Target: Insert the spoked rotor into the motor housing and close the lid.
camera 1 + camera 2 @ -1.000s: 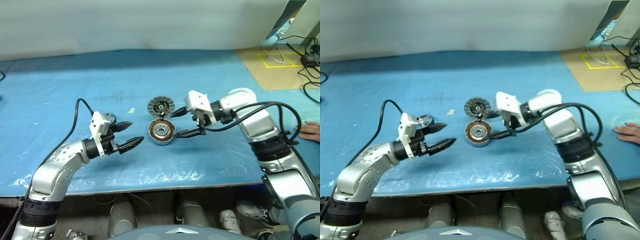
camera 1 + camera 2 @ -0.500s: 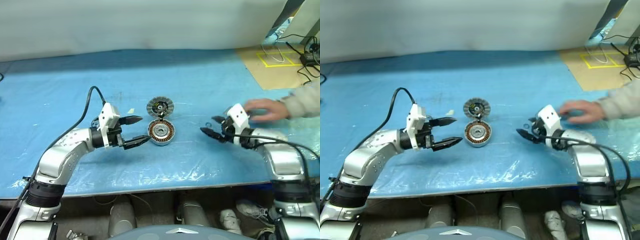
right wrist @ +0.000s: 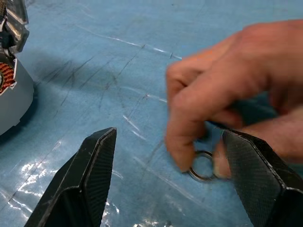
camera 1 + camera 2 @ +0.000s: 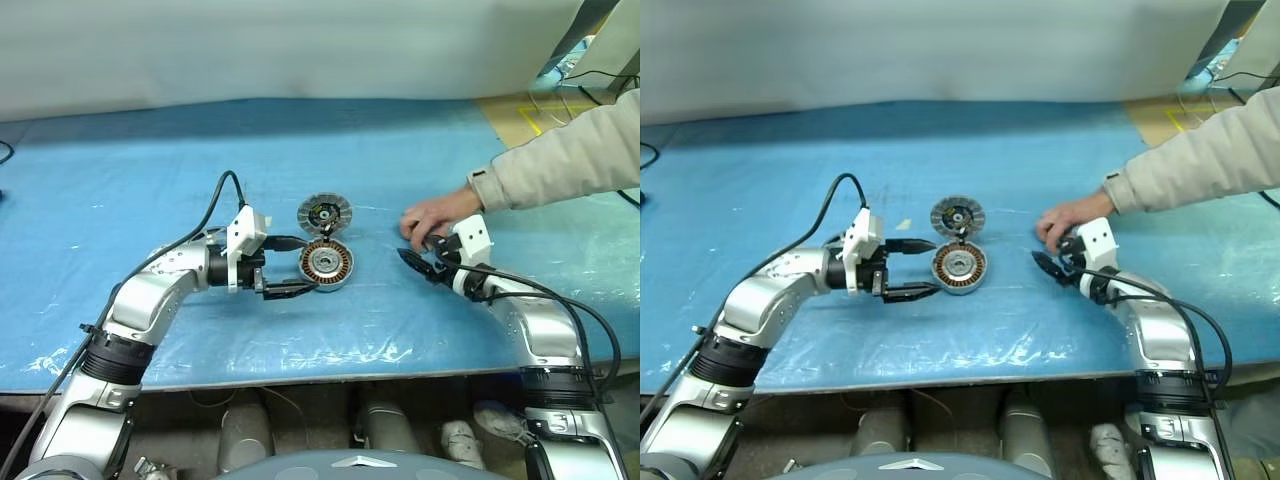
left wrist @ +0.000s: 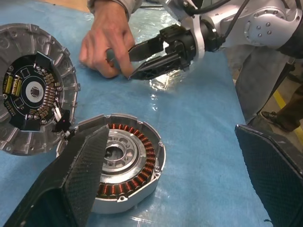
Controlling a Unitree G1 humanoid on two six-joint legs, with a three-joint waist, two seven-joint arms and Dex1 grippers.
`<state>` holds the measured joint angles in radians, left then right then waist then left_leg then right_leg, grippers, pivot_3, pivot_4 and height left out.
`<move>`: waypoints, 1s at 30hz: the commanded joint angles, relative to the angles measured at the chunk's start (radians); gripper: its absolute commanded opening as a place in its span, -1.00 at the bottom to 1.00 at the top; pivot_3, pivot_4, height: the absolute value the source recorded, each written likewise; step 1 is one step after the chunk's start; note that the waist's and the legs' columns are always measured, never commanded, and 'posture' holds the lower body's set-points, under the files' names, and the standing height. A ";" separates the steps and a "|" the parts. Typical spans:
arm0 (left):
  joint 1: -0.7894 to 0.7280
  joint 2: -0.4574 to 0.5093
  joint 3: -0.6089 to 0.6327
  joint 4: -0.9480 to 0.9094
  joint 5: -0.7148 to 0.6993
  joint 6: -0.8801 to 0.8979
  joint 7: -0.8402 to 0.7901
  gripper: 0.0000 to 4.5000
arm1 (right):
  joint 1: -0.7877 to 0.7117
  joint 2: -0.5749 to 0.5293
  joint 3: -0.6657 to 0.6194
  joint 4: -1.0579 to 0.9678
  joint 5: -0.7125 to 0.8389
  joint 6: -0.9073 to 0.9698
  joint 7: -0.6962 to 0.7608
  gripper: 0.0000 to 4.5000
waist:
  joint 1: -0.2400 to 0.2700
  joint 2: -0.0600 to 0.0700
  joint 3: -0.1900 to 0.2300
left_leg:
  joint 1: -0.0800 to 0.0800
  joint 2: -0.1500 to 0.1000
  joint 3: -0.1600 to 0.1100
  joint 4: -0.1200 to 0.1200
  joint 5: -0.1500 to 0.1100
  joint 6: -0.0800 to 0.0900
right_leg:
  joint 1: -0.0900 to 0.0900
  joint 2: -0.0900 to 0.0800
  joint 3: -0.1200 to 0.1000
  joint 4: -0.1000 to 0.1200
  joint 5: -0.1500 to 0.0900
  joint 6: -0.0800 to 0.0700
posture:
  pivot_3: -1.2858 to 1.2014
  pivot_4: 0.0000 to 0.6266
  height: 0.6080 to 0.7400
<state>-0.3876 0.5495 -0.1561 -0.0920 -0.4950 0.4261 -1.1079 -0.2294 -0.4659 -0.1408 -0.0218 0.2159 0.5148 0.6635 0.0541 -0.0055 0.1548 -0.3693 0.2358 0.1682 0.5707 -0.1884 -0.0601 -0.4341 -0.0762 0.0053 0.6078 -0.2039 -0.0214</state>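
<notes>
Shifted rightward, left gripper (image 4: 297,268) has its jaws spread just beside motor housing (image 4: 326,265), not touching.

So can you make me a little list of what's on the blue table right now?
motor housing: on the blue table, copper windings showing
lid: lies open just behind the housing, ribbed side up
left gripper: open, empty, beside the housing
right gripper: open, empty
person's hand: at the right gripper, fingers on a small metal ring
</notes>
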 commanded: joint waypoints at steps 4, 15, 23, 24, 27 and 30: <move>0.005 0.004 0.025 -0.050 -0.013 0.019 0.012 1.00 | 0.011 -0.012 0.005 -0.062 0.045 0.014 0.017 0.66 | -0.001 0.000 0.000 | 0.000 0.000 0.000 0.000 0.000 0.000 | 0.000 0.000 0.000 0.000 0.000 0.000 | 0.03 -0.52 1.00; 0.053 0.030 0.082 -0.080 -0.043 0.047 0.025 1.00 | -0.017 -0.025 0.032 -0.073 0.062 0.029 0.033 0.66 | -0.003 0.000 0.000 | 0.000 0.000 0.000 -0.001 0.000 0.000 | 0.000 0.000 0.000 0.000 0.000 0.000 | 0.03 -0.52 1.00; 0.058 0.047 0.122 -0.070 -0.041 0.056 0.045 1.00 | -0.138 0.041 0.116 0.059 0.020 -0.040 0.014 0.66 | -0.012 0.000 0.000 | 0.001 0.000 0.000 0.000 0.000 0.000 | 0.000 0.001 0.000 0.000 0.000 0.000 | 0.03 -0.52 1.00; 0.055 0.046 0.122 -0.072 -0.042 0.060 0.048 1.00 | -0.171 0.059 0.131 0.116 0.004 -0.067 0.008 0.66 | -0.013 0.000 0.000 | 0.001 0.000 0.000 0.000 0.000 0.000 | 0.000 0.001 0.000 0.001 0.000 0.000 | 0.03 -0.52 1.00; 0.049 0.046 0.122 -0.090 -0.051 0.079 0.058 1.00 | -0.251 0.097 0.158 0.259 -0.026 -0.138 0.002 0.66 | -0.011 0.000 0.000 | 0.001 0.001 0.000 0.000 0.000 0.000 | -0.001 0.001 0.000 0.001 0.000 0.000 | 0.03 -0.52 1.00; 0.045 0.049 0.127 -0.104 -0.055 0.096 0.069 1.00 | -0.317 0.123 0.180 0.390 -0.053 -0.208 0.012 0.66 | -0.008 0.000 0.000 | -0.001 0.000 0.000 0.000 0.000 0.000 | -0.001 0.000 0.000 0.000 0.000 0.000 | 0.03 -0.52 1.00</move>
<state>-0.3307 0.5890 -0.0529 -0.1469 -0.5296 0.5160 -1.0445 -0.5195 -0.3452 0.0364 0.3384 0.1741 0.3568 0.6729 0.0459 -0.0054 0.1550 -0.3708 0.2360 0.1682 0.5706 -0.1883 -0.0604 -0.4349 -0.0758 0.0046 0.6078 -0.2040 -0.0214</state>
